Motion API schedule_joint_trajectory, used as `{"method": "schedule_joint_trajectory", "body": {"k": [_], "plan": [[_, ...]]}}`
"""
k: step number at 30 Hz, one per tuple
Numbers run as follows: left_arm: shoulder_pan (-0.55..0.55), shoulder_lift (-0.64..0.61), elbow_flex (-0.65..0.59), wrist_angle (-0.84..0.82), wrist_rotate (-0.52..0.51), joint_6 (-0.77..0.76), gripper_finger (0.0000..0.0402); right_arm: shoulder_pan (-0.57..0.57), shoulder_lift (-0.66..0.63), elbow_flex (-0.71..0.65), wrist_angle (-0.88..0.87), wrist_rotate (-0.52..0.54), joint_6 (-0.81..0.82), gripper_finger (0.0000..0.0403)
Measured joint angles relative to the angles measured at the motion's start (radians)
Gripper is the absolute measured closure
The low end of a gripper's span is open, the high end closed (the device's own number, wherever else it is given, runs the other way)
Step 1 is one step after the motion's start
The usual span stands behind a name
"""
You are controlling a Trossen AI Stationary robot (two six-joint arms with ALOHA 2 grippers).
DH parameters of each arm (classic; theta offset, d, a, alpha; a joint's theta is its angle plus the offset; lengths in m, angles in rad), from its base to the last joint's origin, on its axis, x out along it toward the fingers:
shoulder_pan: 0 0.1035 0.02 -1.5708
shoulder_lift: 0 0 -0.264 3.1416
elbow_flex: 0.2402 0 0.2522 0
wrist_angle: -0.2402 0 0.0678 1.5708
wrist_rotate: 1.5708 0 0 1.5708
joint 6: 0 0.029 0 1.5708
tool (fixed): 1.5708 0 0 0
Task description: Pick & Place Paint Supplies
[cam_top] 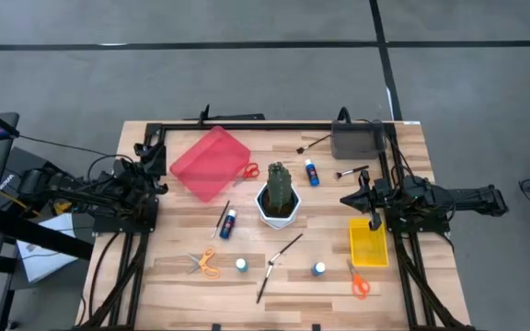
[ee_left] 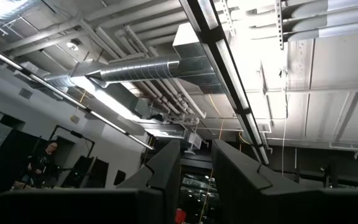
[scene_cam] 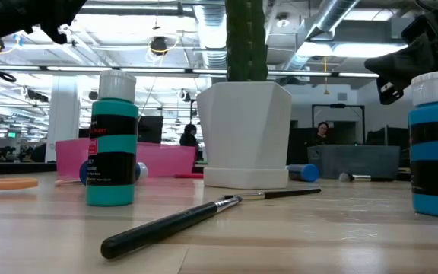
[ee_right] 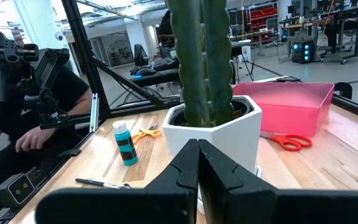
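1. Wood-topped table (cam_top: 173, 276) carries everything; at its left edge the left tool (cam_top: 157, 168) waits raised, pointing up at the ceiling in its wrist view, fingers slightly apart and grasping nothing.
2. Just beside it lies a pink tray (cam_top: 208, 162), with red-handled scissors (cam_top: 249, 171) at its right rim.
3. Nearer the front edge lie orange-handled scissors (cam_top: 207, 264), a paint bottle (cam_top: 227, 223) lying flat with a thin brush (cam_top: 221, 219) beside it, and an upright bottle (cam_top: 242, 265).
4. In the middle stands the cactus (cam_top: 279, 189) in its white pot (cam_top: 278, 213), with two dark brushes (cam_top: 279, 255) in front of it.
5. Right of the pot lie another bottle (cam_top: 312, 172), a front bottle (cam_top: 319, 268), two brushes by the grey box (cam_top: 357, 140), a yellow tray (cam_top: 368, 242) and more orange scissors (cam_top: 359, 284).
6. The right tool (cam_top: 354, 199) hangs clenched on nothing, level with the pot and facing it.
7. Judging by this, no supply is in hand: the step is choosing a first item. The next move calls for parting the fingers and lowering over a nearby bottle or brush, clear of the cactus.
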Motion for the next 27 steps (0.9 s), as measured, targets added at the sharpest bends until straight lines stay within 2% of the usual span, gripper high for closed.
{"method": "schedule_joint_trajectory", "body": {"k": [11,14,17,22,24,27], "plan": [[0.0,0.0,0.0,-0.003,0.0,0.0,0.0314,0.0,0.0,0.0,0.0,0.0,0.0,0.0403],[0.0,0.0,0.0,-0.046,0.0,-0.012,0.0314,0.0,0.0,0.0,0.0,0.0,0.0,0.0403],[0.0,0.0,0.0,-0.184,0.0,-0.12,0.0314,0.0,0.0,0.0,0.0,0.0,0.0,0.0403],[0.0,0.006,0.0,-0.401,0.014,-0.43,0.0314,0.0,0.0,0.0,0.0,0.0,0.0,0.0403],[0.0,0.015,0.0,-0.456,0.042,-0.551,0.0314,0.0,0.0,0.0,0.0,0.0,0.0,0.0403],[0.0,0.042,0.0,-0.503,0.114,-0.654,0.0314,0.0,0.0,0.0,0.0,0.0,0.0,0.0403]]}}
